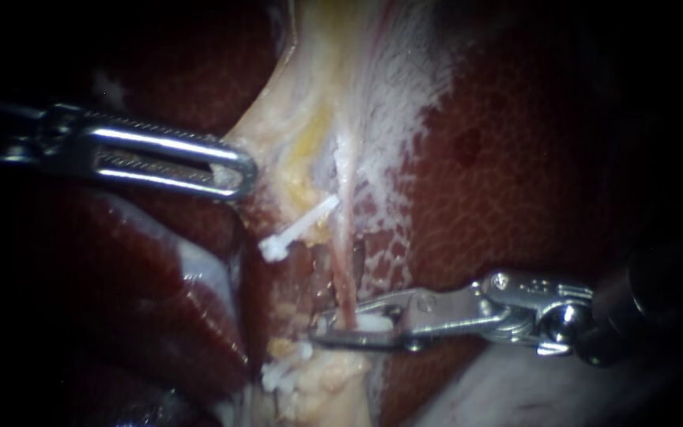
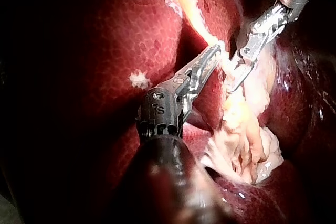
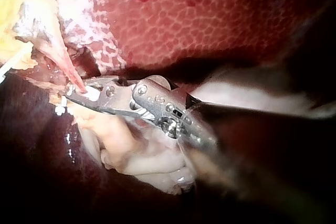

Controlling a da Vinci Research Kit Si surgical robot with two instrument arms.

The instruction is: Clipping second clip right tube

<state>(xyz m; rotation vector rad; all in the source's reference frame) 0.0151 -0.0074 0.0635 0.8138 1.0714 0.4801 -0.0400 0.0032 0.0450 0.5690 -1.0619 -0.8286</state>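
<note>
A thin pink tube (image 1: 344,269) runs down the pale tissue, and in the right wrist view the tube (image 3: 65,61) ends between my right instrument's jaws. My right instrument (image 1: 333,324) comes in from the right. Its jaws sit on either side of the tube, still open, with a white clip (image 1: 369,323) held between them. A second white clip (image 1: 298,229) sits higher up, slanting to the left of the tube. My left instrument (image 1: 235,170) is shut on the edge of the pale tissue (image 1: 310,95) and holds it out to the left.
Dark red liver (image 1: 515,158) fills the right side and the lower left. More white clip material (image 1: 282,372) lies in the yellowish tissue below the right instrument's jaws. In the left wrist view the two instruments (image 2: 216,53) (image 2: 236,80) meet close together at the pale strand.
</note>
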